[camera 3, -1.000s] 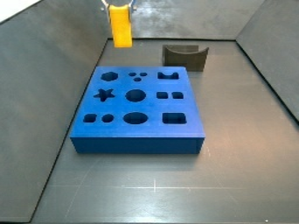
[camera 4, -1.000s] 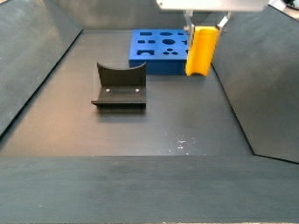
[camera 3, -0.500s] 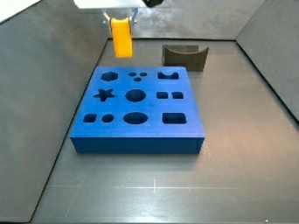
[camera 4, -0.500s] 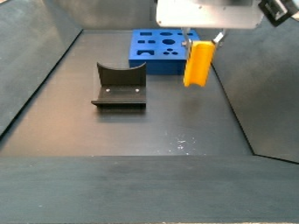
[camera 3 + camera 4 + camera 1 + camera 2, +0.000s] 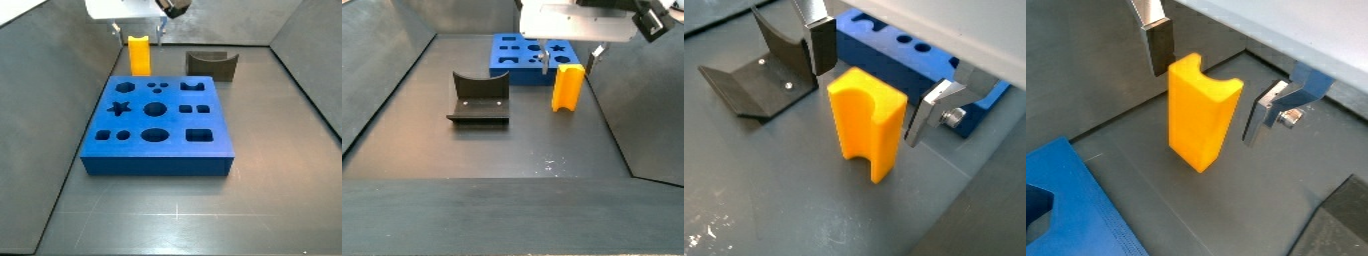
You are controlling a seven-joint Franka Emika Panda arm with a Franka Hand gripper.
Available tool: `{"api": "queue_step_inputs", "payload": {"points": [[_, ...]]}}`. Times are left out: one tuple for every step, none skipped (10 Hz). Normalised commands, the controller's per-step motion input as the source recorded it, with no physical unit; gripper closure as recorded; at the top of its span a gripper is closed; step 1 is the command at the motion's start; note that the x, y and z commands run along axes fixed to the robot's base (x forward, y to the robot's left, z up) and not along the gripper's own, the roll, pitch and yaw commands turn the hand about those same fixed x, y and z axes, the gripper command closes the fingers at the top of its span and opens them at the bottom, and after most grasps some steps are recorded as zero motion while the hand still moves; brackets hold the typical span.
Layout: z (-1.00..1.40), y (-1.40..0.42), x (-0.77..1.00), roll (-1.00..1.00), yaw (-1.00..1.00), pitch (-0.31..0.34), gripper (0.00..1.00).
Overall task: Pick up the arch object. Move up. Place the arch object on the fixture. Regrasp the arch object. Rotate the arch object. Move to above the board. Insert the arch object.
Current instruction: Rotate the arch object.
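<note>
Board, blue slab with shaped holes, lies flat on floor; arch cutout unfilled. Fixture sits near board, empty, open front ready for regrasp step. Arch object stands upright on floor just beside board's edge, notch at top in a wrist view. Gripper straddles arch object, fingers spread wide, apparently not touching it; object judged just set down and released.
</note>
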Motion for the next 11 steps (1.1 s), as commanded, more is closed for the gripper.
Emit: {"api": "queue_step_inputs", "payload": {"points": [[0.74, 0.00, -0.02, 0.00, 0.00, 0.031, 0.00], [0.63, 0.01, -0.02, 0.01, -0.01, 0.034, 0.00], [0.47, 0.01, -0.02, 0.02, -0.01, 0.038, 0.00], [0.34, 0.01, -0.02, 0.02, -0.02, 0.039, 0.00], [0.00, 0.00, 0.00, 0.00, 1.00, 0.000, 0.00], [-0.09, 0.00, 0.01, 0.00, 1.00, 0.000, 0.00], [-0.11, -0.01, 0.03, 0.00, 1.00, -0.002, 0.00], [-0.07, -0.01, 0.04, 0.00, 1.00, -0.003, 0.00], [-0.05, -0.01, 0.04, 0.00, 1.00, -0.004, 0.00], [-0.05, -0.01, 0.04, 0.00, 1.00, -0.004, 0.00], [-0.04, 0.00, 0.05, 0.00, 1.00, -0.005, 0.00]]}}
